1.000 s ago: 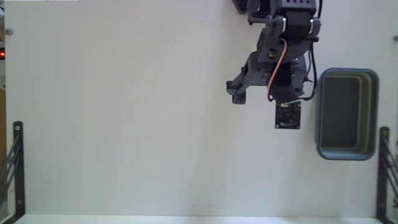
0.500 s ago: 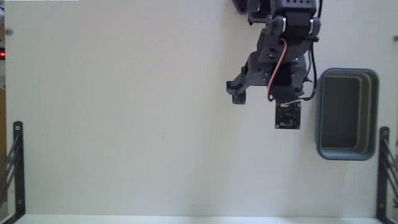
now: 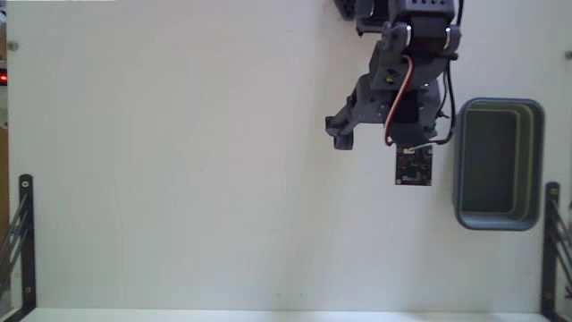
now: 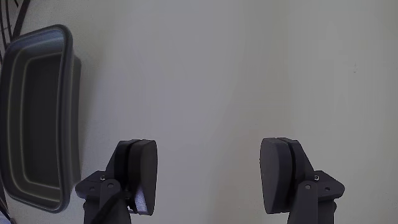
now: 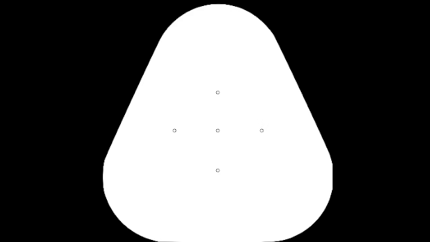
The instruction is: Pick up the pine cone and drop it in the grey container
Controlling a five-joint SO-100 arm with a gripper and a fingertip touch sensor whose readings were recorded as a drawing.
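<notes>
- A white table fills the fixed view from edge to edge; in the wrist view the same pale surface stretches out beyond the claw.
- The dark arm reaches down from the top edge of the fixed view, right of centre, with a red and white cable looped along it and a small circuit board at its lower end.
- The grey container, a blue-grey tub with rounded corners and a darker inside, stands on the table just right of the arm in the fixed view; in the wrist view it lies at the left edge, beside the claw and apart from it.
- Black metal brackets stand at the lower left and lower right edges of the fixed view.
- The gripper has its jaws spread wide in the wrist view, with only bare table between the two fingers.
- The pine cone shows in neither view, so its place cannot be told.
</notes>
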